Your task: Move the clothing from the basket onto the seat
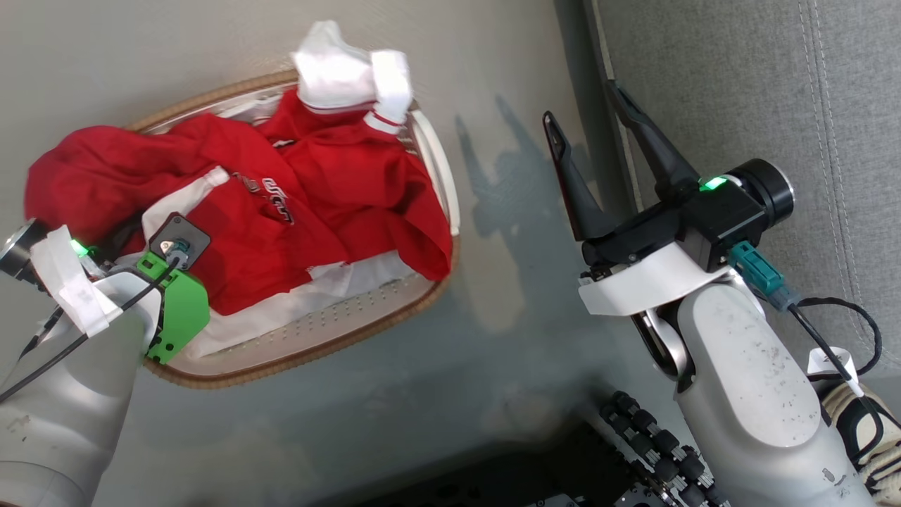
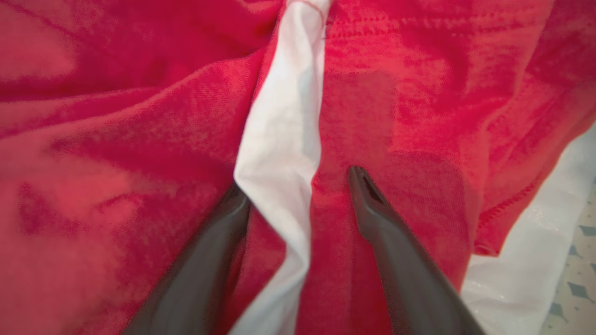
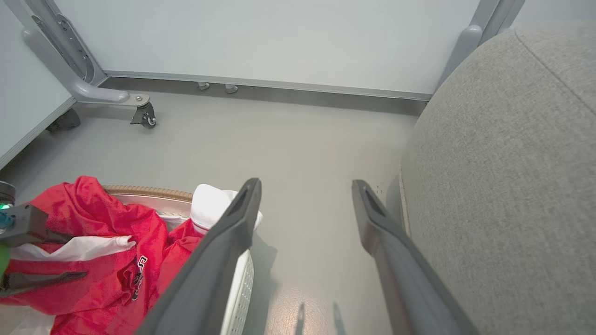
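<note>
Straddling clothing (image 2: 396, 116) in basket (image 1: 303, 355), left claw (image 2: 298, 181) spread, seemingly touching, right claw (image 1: 581, 102) spread, empty.

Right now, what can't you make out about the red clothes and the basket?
- Lettering on the clothing: too small to read in the head view.
- Inside of the basket: covered by the clothing, so the number of garments is unclear.
- The left gripper: its wrist and the cloth hide it in the head view; one finger ends behind a white fold in the left wrist view.
- The seat: cut off by the head view's right edge.
</note>
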Tool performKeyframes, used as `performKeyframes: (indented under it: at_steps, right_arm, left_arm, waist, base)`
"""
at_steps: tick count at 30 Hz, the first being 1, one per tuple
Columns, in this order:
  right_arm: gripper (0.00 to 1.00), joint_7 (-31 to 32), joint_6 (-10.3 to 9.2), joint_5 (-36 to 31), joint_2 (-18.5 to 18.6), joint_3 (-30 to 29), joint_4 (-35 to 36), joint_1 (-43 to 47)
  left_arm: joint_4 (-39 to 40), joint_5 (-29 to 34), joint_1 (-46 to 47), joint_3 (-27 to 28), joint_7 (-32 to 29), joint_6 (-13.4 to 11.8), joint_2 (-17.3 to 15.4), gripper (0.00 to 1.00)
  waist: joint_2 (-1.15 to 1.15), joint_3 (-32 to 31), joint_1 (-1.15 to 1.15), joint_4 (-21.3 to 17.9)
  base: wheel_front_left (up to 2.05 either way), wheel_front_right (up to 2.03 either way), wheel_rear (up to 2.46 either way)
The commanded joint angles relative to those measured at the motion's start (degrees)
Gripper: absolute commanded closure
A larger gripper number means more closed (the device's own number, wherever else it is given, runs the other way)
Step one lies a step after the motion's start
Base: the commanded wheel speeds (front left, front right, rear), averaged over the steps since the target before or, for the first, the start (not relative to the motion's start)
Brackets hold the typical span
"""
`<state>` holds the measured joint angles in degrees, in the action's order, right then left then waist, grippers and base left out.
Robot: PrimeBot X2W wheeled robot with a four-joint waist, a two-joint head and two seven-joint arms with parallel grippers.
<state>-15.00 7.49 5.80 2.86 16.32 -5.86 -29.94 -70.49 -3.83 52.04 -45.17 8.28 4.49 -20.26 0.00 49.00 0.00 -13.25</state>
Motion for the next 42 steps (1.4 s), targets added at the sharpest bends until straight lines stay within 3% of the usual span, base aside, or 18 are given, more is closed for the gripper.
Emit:
performKeyframes:
  at_steps: [1, 3, 4, 5, 11, 19, 27, 42]
  right_arm:
    - [0.0, -0.27, 0.0, 0.55, 0.16, 0.29, -0.21, 0.44]
    - [0.0, -0.27, 0.0, 1.01, 0.17, 0.5, -0.48, 0.54]
    - [0.0, -0.27, 0.0, 1.12, 0.16, 0.51, -0.67, 0.64]
    - [0.0, -0.27, 0.0, 1.37, 0.16, 0.49, -0.82, 0.68]
    - [0.0, -0.27, 0.0, 2.28, 0.16, 0.02, -1.95, 1.34]
    - [0.0, -0.27, 0.0, 3.37, 0.17, -1.61, -3.77, 3.62]
    - [0.0, -0.27, 0.0, 3.75, 0.21, -4.26, -6.74, 8.23]
    - [0.0, -0.26, 0.0, 3.89, 0.2, -6.71, -10.68, 19.35]
  left_arm:
    - [-0.73, -0.74, 0.83, 0.18, -0.39, -0.05, -0.2, 0.0]
    - [-1.33, -1.02, 0.98, 0.02, -0.84, 0.43, 0.03, 0.0]
    - [-1.34, -1.32, 0.93, -0.01, 0.24, 0.63, 0.22, 0.2]
    - [-1.45, -1.44, 0.85, -0.11, 0.38, 0.79, 0.28, 1.0]
    - [-1.72, -2.23, -1.0, -0.55, 3.81, 1.5, 1.57, 1.0]
    - [2.15, -5.72, -5.08, 1.12, 6.93, 2.07, 4.35, 1.0]
    - [22.78, -9.95, -14.37, 6.96, 6.95, 2.48, 4.47, 1.0]
    - [46.69, -12.53, -29.91, 20.17, 6.97, 3.06, 8.82, 1.0]
  waist:
    - [0.0, 0.12, 0.0, -0.35]
    - [0.0, -0.03, 0.0, -0.56]
    - [0.0, -0.2, 0.0, -0.62]
    - [0.0, -0.37, 0.0, -0.65]
    - [0.0, -2.94, 0.0, -0.49]
    - [0.0, -11.09, 0.0, 0.82]
    - [0.0, -22.25, 0.0, 4.27]
    - [0.0, -40.17, 0.0, 7.61]
  base:
    - [0.0, 0.0, 0.0]
    - [0.0, 0.0, 0.0]
    - [0.0, 0.0, 0.0]
    - [0.0, 0.0, 0.0]
    - [0.0, 0.0, 0.0]
    - [0.0, 0.0, 0.0]
    - [0.0, 0.0, 0.0]
    - [0.0, 0.0, 0.0]
